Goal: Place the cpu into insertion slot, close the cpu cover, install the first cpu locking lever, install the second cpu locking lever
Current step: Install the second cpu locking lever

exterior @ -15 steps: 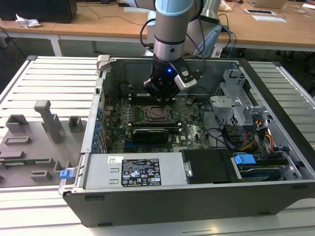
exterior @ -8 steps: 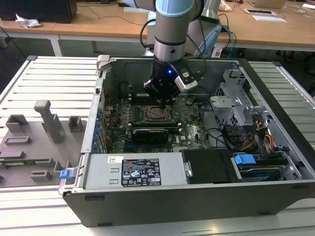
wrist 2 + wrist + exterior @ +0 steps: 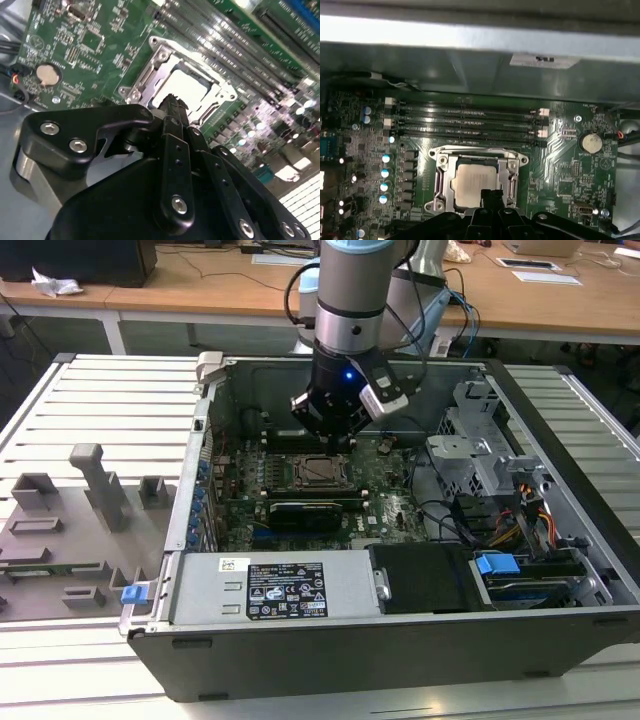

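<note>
Black robot gripper poised at the edge of the silvery-rimmed square insertion slot on the green motherboard.

The pale silvery square cpu sits inside the slot, the thin silvery cpu cover framing it. Fingers pinched narrow, holding nothing — a skewed press beside the slot could scrape the board.

The gripper hovers just above the cpu in the insertion slot

The tool hides the near edge of the cpu (the socket rim too).
</note>
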Robot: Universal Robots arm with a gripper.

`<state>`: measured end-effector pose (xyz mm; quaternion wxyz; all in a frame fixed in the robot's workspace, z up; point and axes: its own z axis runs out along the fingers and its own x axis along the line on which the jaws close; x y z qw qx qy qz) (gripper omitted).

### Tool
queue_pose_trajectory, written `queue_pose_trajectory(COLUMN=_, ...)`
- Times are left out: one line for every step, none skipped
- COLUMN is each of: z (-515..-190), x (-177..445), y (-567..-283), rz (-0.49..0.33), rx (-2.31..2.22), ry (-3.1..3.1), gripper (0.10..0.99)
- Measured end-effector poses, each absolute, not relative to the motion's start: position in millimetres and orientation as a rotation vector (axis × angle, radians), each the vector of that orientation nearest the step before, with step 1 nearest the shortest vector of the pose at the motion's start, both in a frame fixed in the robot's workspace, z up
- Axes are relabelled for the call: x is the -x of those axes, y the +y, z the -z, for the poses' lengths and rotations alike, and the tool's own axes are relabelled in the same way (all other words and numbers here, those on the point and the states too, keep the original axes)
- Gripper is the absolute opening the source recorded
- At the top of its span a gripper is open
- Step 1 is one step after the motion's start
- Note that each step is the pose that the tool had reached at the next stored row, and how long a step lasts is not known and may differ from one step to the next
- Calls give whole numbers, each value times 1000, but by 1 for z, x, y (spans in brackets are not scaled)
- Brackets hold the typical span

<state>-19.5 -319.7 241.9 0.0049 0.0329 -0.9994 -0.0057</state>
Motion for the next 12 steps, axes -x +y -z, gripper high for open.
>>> queue_pose_trajectory(z=-242, x=19, y=-320, rz=19, rx=-103, ry=-3124, gripper=106)
queue_pose_trajectory(z=-242, x=17, y=-321, rz=19, rx=-102, ry=-3110, gripper=106)
queue_pose_trajectory(z=-242, x=17, y=-323, rz=21, rx=-103, ry=-3107, gripper=106)
queue_pose_trajectory(z=-241, x=17, y=-327, rz=29, rx=-104, ry=-3106, gripper=106)
queue_pose_trajectory(z=-241, x=17, y=-330, rz=38, rx=-104, ry=-3106, gripper=106)
queue_pose_trajectory(z=-241, x=17, y=-334, rz=48, rx=-105, ry=-3106, gripper=106)
queue_pose_trajectory(z=-241, x=17, y=-338, rz=57, rx=-105, ry=-3106, gripper=106)
queue_pose_trajectory(z=-241, x=17, y=-340, rz=61, rx=-105, ry=-3106, gripper=106)
queue_pose_trajectory(z=-241, x=17, y=-345, rz=72, rx=-105, ry=-3106, gripper=106)
queue_pose_trajectory(z=-241, x=17, y=-350, rz=81, rx=-106, ry=-3106, gripper=106)
queue_pose_trajectory(z=-240, x=17, y=-353, rz=85, rx=-106, ry=-3106, gripper=106)
queue_pose_trajectory(z=-240, x=17, y=-356, rz=88, rx=-106, ry=-3106, gripper=106)
